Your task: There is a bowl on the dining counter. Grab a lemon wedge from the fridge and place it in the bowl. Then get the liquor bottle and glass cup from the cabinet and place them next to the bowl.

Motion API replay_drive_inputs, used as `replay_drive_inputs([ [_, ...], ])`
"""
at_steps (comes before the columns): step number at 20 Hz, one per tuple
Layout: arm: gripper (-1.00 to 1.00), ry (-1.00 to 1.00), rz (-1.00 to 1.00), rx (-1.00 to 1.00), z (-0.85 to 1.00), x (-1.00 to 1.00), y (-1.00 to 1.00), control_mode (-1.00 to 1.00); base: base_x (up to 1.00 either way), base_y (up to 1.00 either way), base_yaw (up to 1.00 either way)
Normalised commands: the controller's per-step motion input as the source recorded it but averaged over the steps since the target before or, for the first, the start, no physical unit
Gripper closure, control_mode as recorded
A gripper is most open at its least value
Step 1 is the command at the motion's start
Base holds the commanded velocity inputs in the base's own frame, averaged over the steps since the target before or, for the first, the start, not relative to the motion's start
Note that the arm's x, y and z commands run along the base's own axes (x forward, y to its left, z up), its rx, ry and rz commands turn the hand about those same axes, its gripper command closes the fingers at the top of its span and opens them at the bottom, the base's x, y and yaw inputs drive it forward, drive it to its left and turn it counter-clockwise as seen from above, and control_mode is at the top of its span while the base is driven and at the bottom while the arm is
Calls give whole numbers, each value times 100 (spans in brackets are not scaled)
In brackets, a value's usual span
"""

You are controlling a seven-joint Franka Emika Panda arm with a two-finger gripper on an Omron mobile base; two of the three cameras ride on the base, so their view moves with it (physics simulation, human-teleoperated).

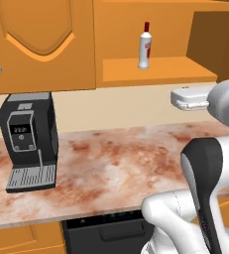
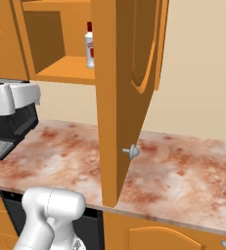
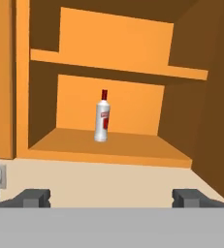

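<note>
One liquor bottle (image 3: pixel 102 116) stands upright on the lower shelf (image 3: pixel 108 145) of the open cabinet (image 1: pixel 155 39), alone there, red cap up. Gripper (image 3: pixel 112 197) faces it from well back, fingers spread wide, grasping nothing. Cabinet door (image 2: pixel 126 97) swung out over the marbled counter (image 1: pixel 116 163). Coffee machine (image 1: pixel 29 141) sits at counter's left.

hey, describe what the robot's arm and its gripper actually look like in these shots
The arm is built of glossy white rounded segments with dark grey to black panels at the joints; a pale grey rounded joint sits higher up. Near the hand is a white boxy piece. The gripper ends in two small dark grey blocky finger tips. No cables are visible, but small dark markings are.
</note>
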Motion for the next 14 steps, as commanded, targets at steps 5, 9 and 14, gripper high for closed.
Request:
replay_drive_inputs([
  [5,-100,0,2,0,0,24,-16,-100,0,0,0],
  [9,-100,0,1,0,0,29,-12,-100,0,0,0],
  [14,-100,0,0,1,0,53,-1,-100,0,0,0],
])
